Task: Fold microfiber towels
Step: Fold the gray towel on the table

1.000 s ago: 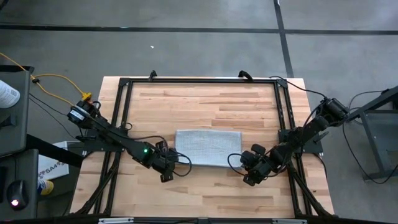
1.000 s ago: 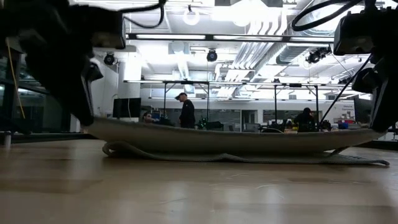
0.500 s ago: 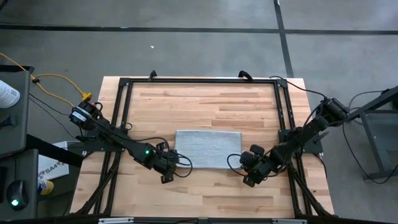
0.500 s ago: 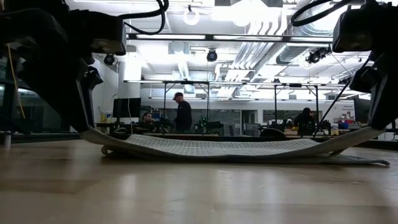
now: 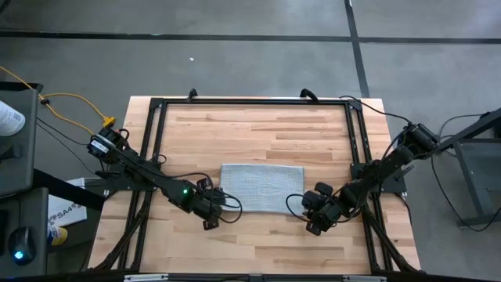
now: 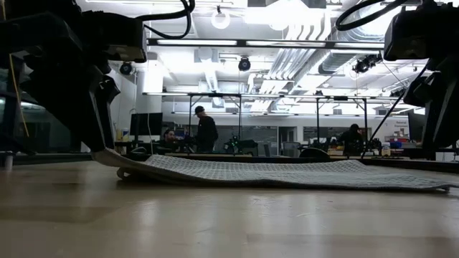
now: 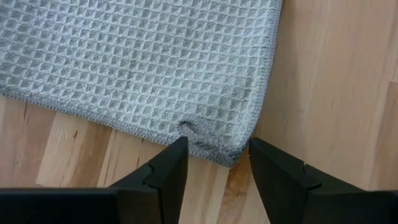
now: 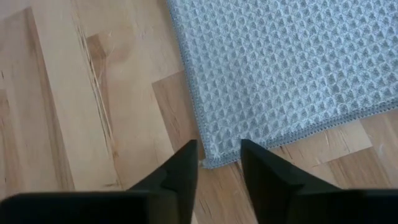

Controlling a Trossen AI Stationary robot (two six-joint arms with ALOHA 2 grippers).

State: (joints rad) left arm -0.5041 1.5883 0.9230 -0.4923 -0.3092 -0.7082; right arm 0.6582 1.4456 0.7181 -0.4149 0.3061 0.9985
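One grey waffle-weave towel [image 5: 261, 187] lay folded into a rectangle mid-worktop [image 5: 258, 129], wood planks. I saw left claw [image 7: 214, 163] parted, straddling a near corner, gripping nothing; right claw [image 8: 217, 160] parted at the other near corner. Low view alone showed the left corner lifted off the wood.

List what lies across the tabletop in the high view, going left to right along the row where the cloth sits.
left gripper → microfiber towel → right gripper; all on the wooden table.
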